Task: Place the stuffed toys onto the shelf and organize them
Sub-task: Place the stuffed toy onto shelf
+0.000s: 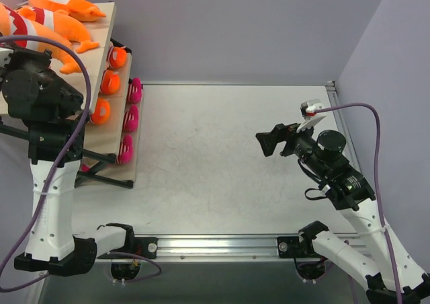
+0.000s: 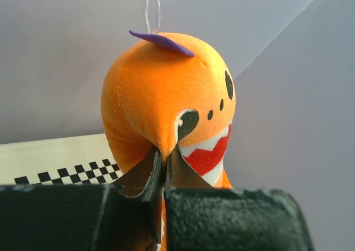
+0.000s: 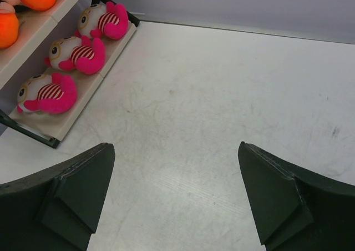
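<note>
While the left gripper point(image 2: 163, 161) is clamped shut on a fold of plush by the mouth of an orange shark point(image 2: 166, 95), we judge the placing step to be in hand: the toy hangs just above the shelf's top board point(image 2: 50, 154), near its checkerboard strip. Next we should lower it beside the other sharks point(image 1: 64, 25) lying there, then part the jaws. Our right gripper point(image 3: 175, 148) hovers over the table point(image 1: 222, 156), fingers spread wide and holding nothing, well apart from the shelf.
</note>
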